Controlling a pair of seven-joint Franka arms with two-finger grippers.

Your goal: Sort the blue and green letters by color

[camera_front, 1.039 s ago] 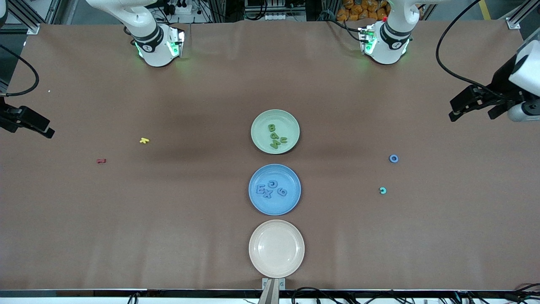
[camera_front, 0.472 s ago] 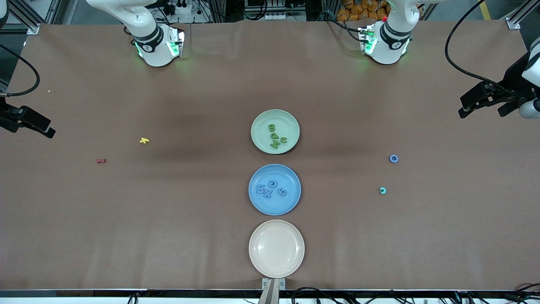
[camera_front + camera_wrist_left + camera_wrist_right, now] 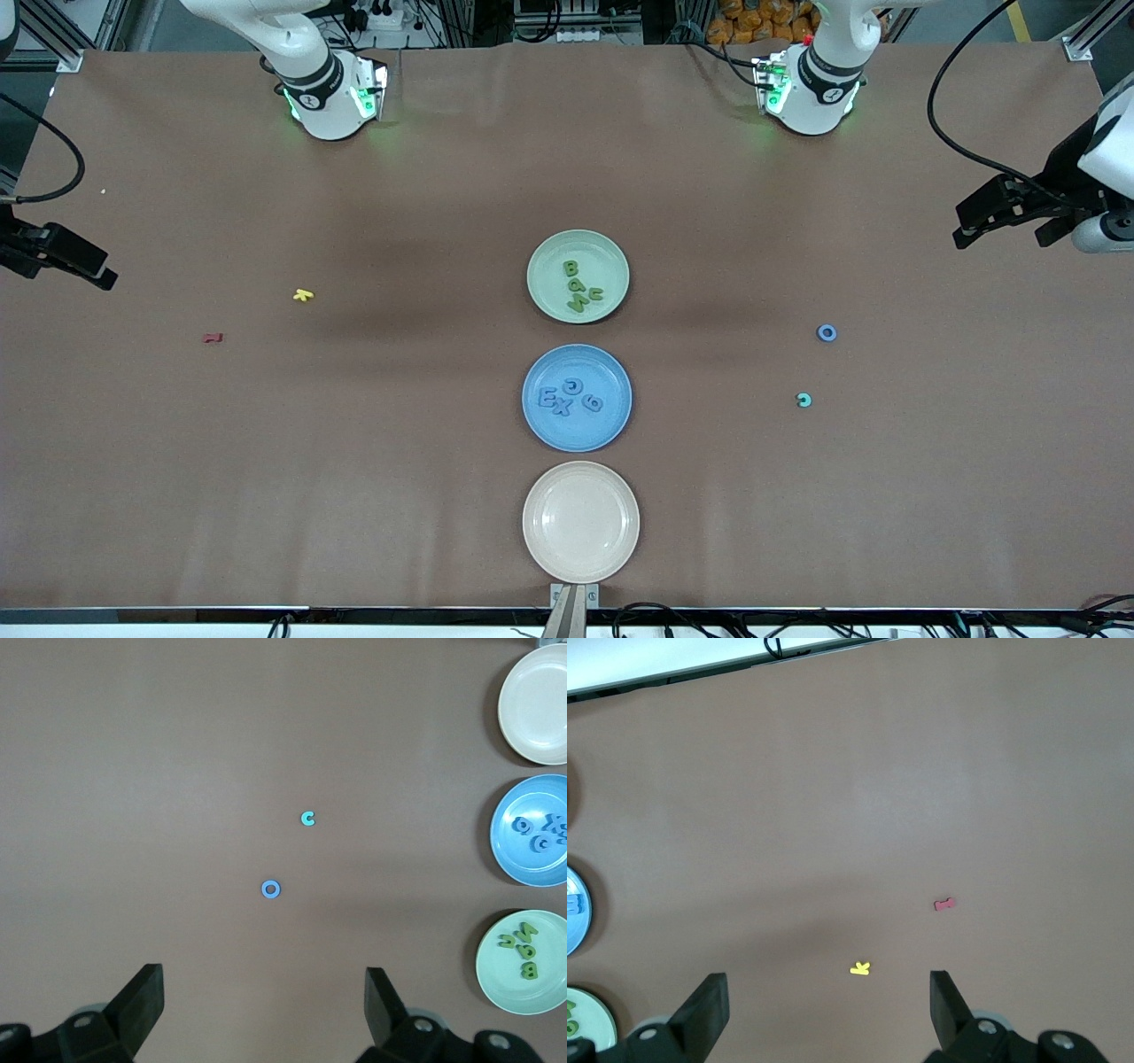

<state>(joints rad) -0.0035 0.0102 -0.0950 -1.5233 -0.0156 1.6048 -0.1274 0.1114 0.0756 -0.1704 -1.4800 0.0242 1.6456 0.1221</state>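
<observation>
Blue letters sit in the blue plate, green letters in the green plate at its twelve o'clock. Our left gripper, jaws apart, has backed off over the surface's end; the right gripper waits, jaws apart. We still owe the loose blue ring.

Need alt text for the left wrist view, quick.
The open left tool hangs over bare table with a blue O and a teal C lying loose. At the edge: green plate and blue plate, both holding letters, and an empty cream plate.
</observation>
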